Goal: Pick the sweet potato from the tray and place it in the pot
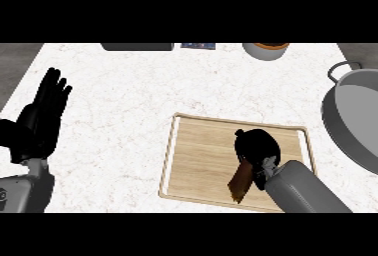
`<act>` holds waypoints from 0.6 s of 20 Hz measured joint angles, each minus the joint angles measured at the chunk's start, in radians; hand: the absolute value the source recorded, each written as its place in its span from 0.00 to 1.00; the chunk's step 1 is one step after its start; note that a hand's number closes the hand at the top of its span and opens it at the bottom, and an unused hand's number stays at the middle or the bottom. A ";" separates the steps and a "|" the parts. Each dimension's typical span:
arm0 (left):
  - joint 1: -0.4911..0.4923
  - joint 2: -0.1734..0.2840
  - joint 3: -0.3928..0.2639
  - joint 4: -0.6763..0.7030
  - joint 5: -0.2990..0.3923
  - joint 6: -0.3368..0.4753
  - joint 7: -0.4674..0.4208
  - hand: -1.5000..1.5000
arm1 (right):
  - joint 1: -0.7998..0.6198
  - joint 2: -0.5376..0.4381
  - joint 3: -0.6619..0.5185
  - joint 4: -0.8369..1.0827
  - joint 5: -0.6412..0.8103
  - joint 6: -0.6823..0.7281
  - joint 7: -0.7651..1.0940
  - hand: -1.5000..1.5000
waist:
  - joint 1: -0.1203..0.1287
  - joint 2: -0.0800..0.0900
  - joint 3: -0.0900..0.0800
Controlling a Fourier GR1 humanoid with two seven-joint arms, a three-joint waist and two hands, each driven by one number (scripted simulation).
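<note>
A wooden tray (pixel 199 150) lies on the white counter, a little right of the middle. My right hand (pixel 256 146) is over the tray with its fingers curled down. A brown sweet potato (pixel 240 184) pokes out below the hand, next to the wrist, and the hand hides its upper end. The fingers appear to close round that end. A large grey pot (pixel 353 112) with a handle stands at the right edge, partly cut off. My left hand (pixel 44 107) rests open at the left edge, fingers up.
Along the far edge of the counter stand a dark flat object (pixel 137 46), a small blue item (pixel 198 46) and a round container with an orange rim (pixel 266 50). Bare white counter (pixel 118 115) lies between my left hand and the tray.
</note>
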State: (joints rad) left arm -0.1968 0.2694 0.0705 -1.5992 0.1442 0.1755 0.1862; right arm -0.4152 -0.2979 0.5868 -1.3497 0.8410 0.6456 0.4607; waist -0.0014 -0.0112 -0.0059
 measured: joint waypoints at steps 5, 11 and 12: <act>0.019 0.003 0.010 -0.017 -0.009 0.017 0.015 0.50 | 0.215 -0.057 -0.007 -0.218 -0.047 -0.166 -0.140 1.00 | -0.037 -0.003 0.005; 0.026 0.004 0.020 -0.031 -0.004 0.012 0.023 0.50 | 0.515 -0.195 -0.026 -0.491 -0.055 -0.347 -0.272 1.00 | -0.035 0.002 0.006; 0.032 0.003 0.018 -0.040 -0.005 0.011 0.024 0.50 | 0.560 -0.217 -0.041 -0.530 -0.060 -0.377 -0.292 1.00 | -0.034 0.002 0.006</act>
State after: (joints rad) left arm -0.1646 0.2725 0.0884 -1.6395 0.1391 0.1862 0.2102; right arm 0.1450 -0.5148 0.5460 -1.8796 0.7808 0.2688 0.1687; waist -0.0351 -0.0089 0.0002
